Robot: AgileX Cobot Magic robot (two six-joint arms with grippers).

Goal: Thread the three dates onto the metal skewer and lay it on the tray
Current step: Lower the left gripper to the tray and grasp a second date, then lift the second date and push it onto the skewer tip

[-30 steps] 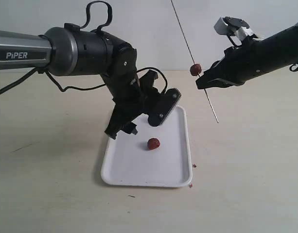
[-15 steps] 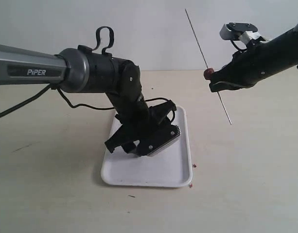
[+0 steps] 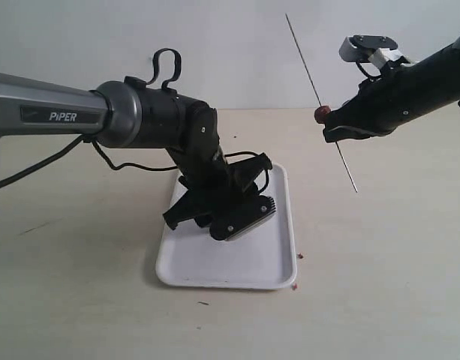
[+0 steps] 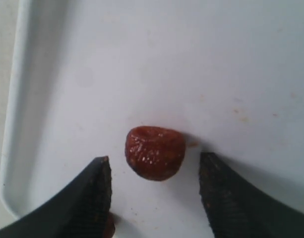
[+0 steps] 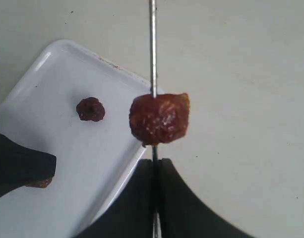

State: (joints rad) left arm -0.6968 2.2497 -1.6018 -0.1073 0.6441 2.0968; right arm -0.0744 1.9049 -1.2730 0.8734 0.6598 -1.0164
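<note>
Low over the white tray (image 3: 241, 264), my left gripper (image 3: 231, 217) hides the loose dates in the exterior view. In the left wrist view the left gripper (image 4: 154, 159) is open, a wrinkled reddish-brown date (image 4: 155, 152) lying on the tray (image 4: 142, 59) between its fingertips (image 4: 99, 178), untouched. My right gripper (image 3: 331, 133) is shut on the thin metal skewer (image 3: 305, 56), held steeply tilted right of the tray with one date (image 3: 320, 114) threaded just above the fingers. The right wrist view shows that date (image 5: 159, 119), the skewer (image 5: 152, 44), another date (image 5: 91, 109) on the tray (image 5: 52, 74), and a third (image 5: 40, 183) peeking from under a dark finger.
Small reddish crumbs (image 3: 293, 286) lie on the beige table by the tray's front right corner. The left arm's body and its black cable (image 3: 132, 165) hang over the tray's back left. A pale wall stands behind the table.
My left gripper has come down from above the tray's back to low over the date on the tray. My right gripper shifted right with the skewer, then held still.
</note>
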